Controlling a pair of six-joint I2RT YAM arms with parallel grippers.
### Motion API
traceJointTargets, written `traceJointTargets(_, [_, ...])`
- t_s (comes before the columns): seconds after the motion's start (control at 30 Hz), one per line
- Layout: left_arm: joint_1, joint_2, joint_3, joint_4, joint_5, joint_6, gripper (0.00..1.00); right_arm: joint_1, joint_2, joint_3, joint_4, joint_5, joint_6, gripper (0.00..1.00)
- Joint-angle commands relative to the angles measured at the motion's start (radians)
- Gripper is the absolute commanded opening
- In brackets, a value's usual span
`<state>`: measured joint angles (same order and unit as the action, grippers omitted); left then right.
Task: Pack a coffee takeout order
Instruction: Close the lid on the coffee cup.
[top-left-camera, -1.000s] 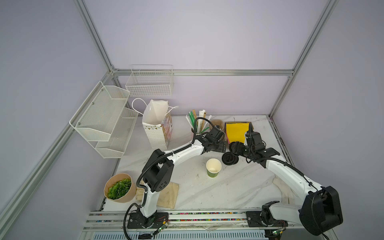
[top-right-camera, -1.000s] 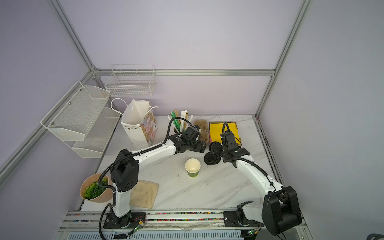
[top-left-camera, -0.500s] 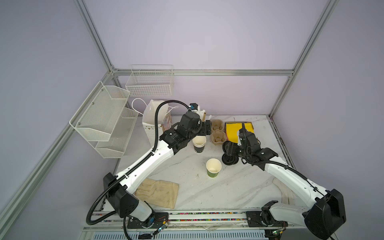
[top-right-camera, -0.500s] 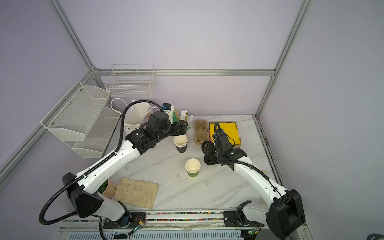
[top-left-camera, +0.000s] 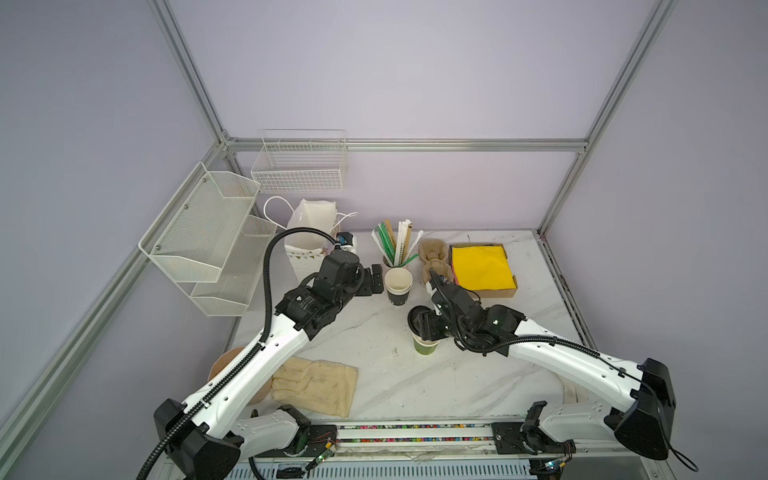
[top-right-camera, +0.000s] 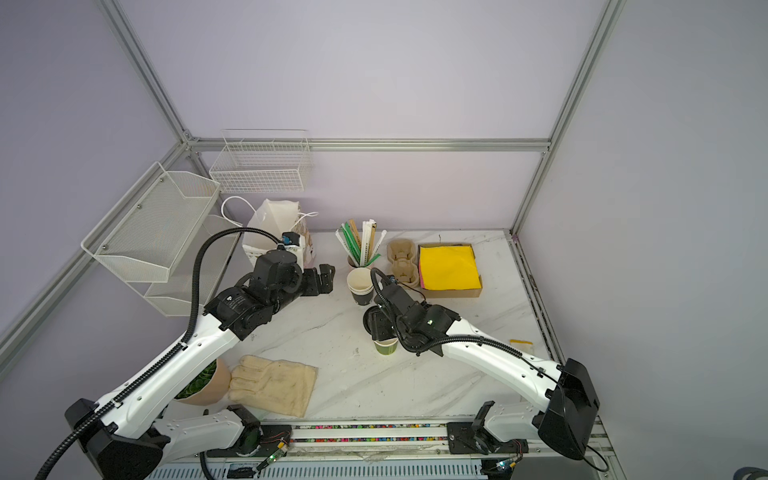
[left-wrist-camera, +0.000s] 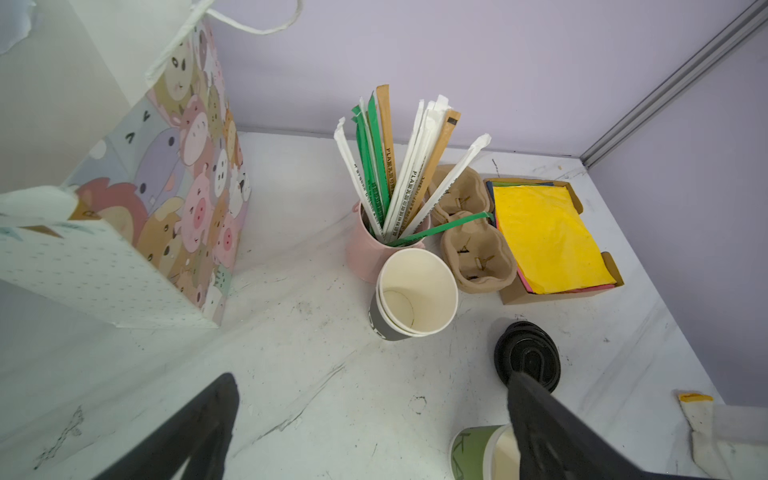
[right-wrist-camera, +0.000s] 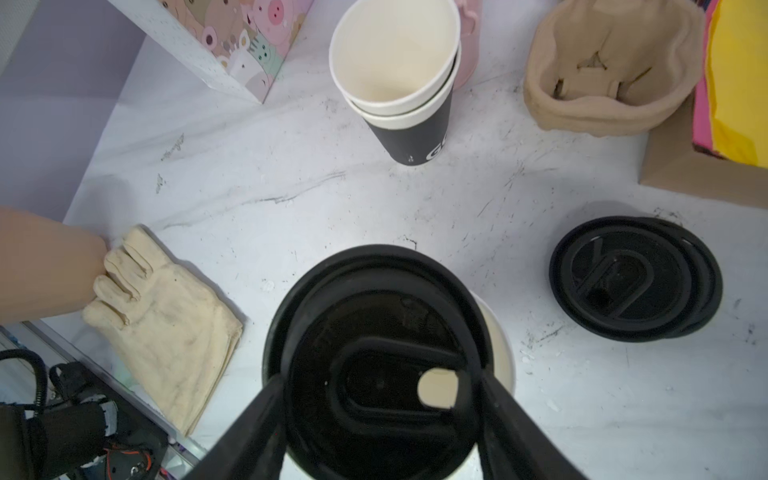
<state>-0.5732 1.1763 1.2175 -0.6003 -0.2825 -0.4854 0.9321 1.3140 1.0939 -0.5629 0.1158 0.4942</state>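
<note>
An olive-green paper cup (top-left-camera: 424, 348) stands mid-table. My right gripper (top-left-camera: 424, 325) hovers just over it, shut on a black plastic lid (right-wrist-camera: 374, 316). The lid covers most of the cup's mouth, and the cream rim (right-wrist-camera: 496, 332) shows on one side. At the back, the brown pulp carrier (top-left-camera: 434, 259) lies beside the yellow paper sheet (top-left-camera: 480, 268) in its cardboard box. My left gripper (top-left-camera: 376, 280) is open and empty, just left of the nested lidless cups (top-left-camera: 398, 286) and apart from them. In the left wrist view its fingers (left-wrist-camera: 208, 415) stand wide over bare table.
A stack of spare black lids (right-wrist-camera: 636, 278) lies on the table beside the green cup. Also here are a pink holder of straws (top-left-camera: 395, 245), a printed paper bag (top-left-camera: 309, 232), a cream glove (top-left-camera: 316, 384), a bowl of greens (top-right-camera: 199, 384) and wire shelves (top-left-camera: 208, 241) on the left wall.
My left gripper opened wider and drew back left, leaving the nested cups standing. My right gripper carried a black lid from the lid stack to above the green cup.
</note>
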Motion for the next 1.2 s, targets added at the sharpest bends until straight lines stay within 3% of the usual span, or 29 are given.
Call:
traceJointTargets(0.0, [0.020, -0.047, -0.070, 0.023, -0.018, 0.024, 1.00, 0.033, 0.029, 0.015, -0.096, 0.087, 0.032, 0.67])
traceJointTargets(0.17, [0.027, -0.052, -0.084, 0.030, -0.014, 0.026, 1.00, 0.066, 0.094, 0.046, -0.151, 0.151, 0.042, 0.67])
traceJointTargets(0.7, [0.044, -0.049, -0.111, 0.045, -0.001, 0.029, 1.00, 0.070, 0.155, 0.121, -0.210, 0.187, 0.038, 0.67])
traceJointTargets(1.17, [0.055, -0.046, -0.115, 0.050, 0.012, 0.030, 1.00, 0.071, 0.189, 0.087, -0.189, 0.176, 0.043, 0.67])
